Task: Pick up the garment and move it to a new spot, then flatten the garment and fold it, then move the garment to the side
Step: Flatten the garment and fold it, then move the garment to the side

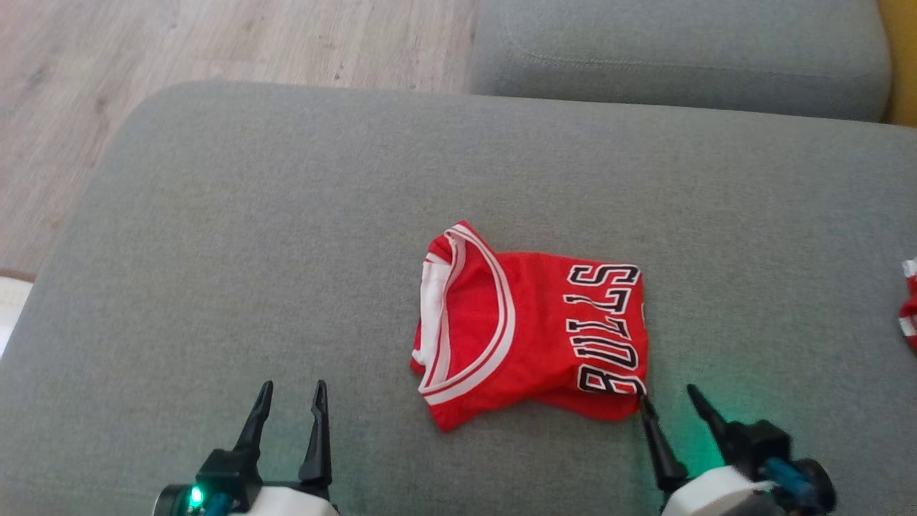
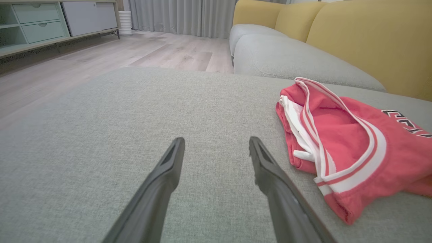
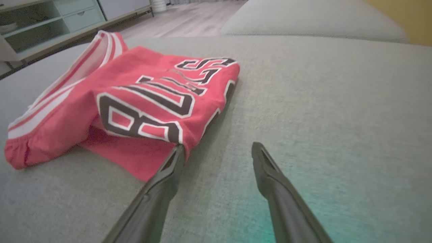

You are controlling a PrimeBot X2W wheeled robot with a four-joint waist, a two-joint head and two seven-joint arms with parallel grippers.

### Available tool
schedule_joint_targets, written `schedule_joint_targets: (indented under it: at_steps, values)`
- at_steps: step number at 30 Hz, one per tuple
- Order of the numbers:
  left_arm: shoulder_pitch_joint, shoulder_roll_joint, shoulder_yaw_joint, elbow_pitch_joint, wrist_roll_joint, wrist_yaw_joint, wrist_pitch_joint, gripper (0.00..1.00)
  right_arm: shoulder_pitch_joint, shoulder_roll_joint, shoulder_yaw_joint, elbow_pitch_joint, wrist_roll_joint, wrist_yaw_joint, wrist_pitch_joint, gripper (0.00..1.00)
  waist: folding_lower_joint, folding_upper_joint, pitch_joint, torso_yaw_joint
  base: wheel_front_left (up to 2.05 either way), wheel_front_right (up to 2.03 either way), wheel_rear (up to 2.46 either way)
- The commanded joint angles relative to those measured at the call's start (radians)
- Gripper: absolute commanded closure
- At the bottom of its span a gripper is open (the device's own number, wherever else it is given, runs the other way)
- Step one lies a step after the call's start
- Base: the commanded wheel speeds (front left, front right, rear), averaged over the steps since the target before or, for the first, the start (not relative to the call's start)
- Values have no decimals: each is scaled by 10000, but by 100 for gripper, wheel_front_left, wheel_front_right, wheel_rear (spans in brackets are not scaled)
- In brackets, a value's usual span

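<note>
Head view: folded red cloth jersey (image 1: 534, 322) with black-and-white lettering lies mid grey fabric cushion (image 1: 286, 215), my left gripper (image 1: 294, 387) spread near its collar side, my right gripper (image 1: 667, 394) spread at its lettered corner. Left wrist view — fingers apart over cushion, jersey just right. Right wrist view — fingers apart, holding nothing, one fingertip (image 3: 176, 153) at the jersey's edge.

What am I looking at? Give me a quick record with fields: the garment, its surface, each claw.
garment: red Bulls jersey, folded, lettering up
surface: grey sofa cushion
left gripper: open, empty, apart from the jersey
right gripper: open, one fingertip at the jersey's near corner
also: another red-and-white cloth at the cushion's right edge
</note>
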State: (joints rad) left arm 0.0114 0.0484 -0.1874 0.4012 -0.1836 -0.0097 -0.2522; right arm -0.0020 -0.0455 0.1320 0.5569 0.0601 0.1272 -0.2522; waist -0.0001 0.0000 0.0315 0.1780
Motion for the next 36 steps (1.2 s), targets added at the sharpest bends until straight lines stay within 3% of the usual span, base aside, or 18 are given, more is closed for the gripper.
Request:
schedule_joint_targets:
  at_steps: [1, 9, 16, 27, 36]
  values:
    - [-118, 18, 426, -318, 74, 2, -95, 0, -106, -47, 47, -607, 158, 35, -94, 0, 1, 0, -98, -88, 0, 0, 0]
    - [-173, 18, 818, -496, 386, -61, -95, 0, -250, -47, -944, -2798, 894, 35, -95, 0, 1, 0, -346, -484, 0, 0, 0]
    - [-155, 18, 1053, -670, 833, -57, -95, 0, -377, -47, -1620, -3275, 1236, 35, -95, 0, 1, 0, -541, -762, 0, 0, 0]
    - [-3, 18, 1074, -741, 908, 105, -95, 0, -236, -47, -1589, -2669, 1154, 35, -95, 0, 1, 0, -564, -828, 0, 0, 0]
    - [-145, 18, 517, -600, 612, -10, -95, 0, -1400, -47, 440, -20, 2043, 35, 25, 0, 1, 0, -87, -187, 0, 0, 0]
